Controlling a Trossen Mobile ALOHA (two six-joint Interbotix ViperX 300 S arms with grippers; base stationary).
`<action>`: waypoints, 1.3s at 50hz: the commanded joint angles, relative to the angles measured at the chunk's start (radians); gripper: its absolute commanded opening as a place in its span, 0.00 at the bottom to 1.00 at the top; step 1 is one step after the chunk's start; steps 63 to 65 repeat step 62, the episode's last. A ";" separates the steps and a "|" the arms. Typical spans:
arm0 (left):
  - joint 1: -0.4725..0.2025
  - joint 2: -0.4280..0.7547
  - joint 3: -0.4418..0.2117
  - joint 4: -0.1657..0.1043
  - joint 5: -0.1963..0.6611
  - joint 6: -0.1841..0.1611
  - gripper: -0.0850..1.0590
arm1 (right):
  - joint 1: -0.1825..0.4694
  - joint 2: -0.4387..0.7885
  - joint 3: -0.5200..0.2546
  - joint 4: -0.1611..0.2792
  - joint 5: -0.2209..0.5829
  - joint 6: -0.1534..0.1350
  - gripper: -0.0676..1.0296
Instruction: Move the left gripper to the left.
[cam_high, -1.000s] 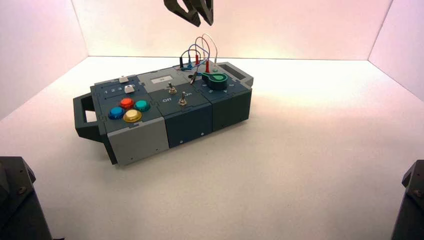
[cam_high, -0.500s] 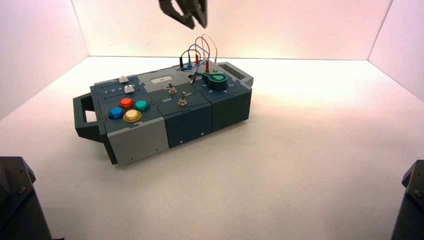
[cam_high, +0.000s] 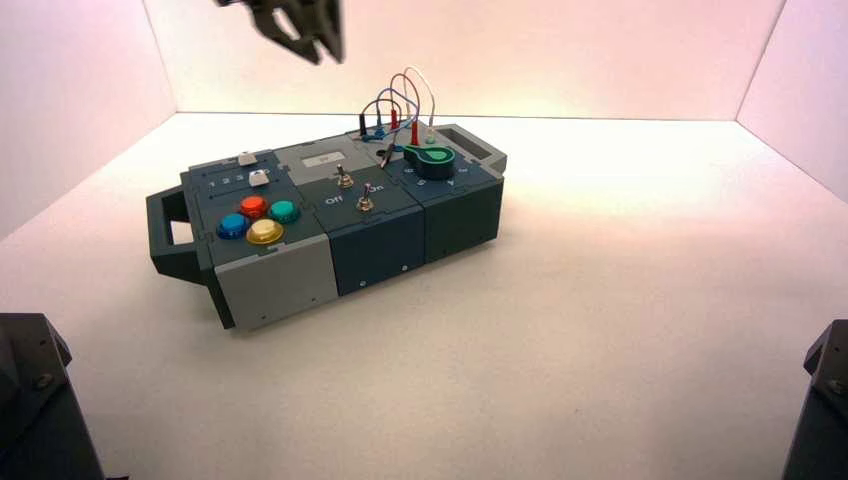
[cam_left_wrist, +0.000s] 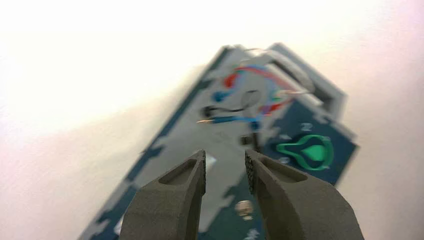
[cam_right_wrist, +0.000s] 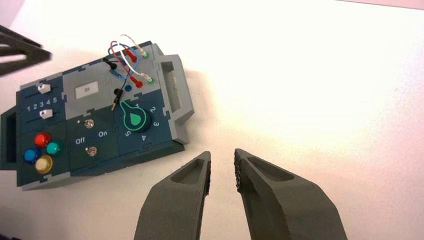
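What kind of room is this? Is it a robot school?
Probably a robot test booth: plain white walls, a bare white table, one practice box of buttons and wires, and the left gripper above it.

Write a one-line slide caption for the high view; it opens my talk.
Left hand hovers high above the button box, behind its slider corner, touching nothing.

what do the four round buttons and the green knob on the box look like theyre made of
The four round red, blue, green and yellow buttons look like glossy translucent plastic: bright highlights sit on their domed caps. The green teardrop-shaped knob looks like matte opaque plastic, with a lighter outline and no shine. The dark blue and grey button box seems to be flat matte panels joined by notched edges, possibly plastic or board.
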 joint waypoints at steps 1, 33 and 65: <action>0.075 -0.072 0.002 0.003 -0.003 0.017 0.46 | 0.000 -0.008 -0.031 0.002 -0.006 -0.005 0.32; 0.371 -0.256 0.107 0.021 -0.003 0.063 0.46 | 0.000 -0.003 -0.037 0.000 -0.005 -0.018 0.32; 0.400 -0.287 0.132 0.025 -0.003 0.094 0.46 | 0.000 -0.002 -0.032 0.000 -0.005 -0.032 0.32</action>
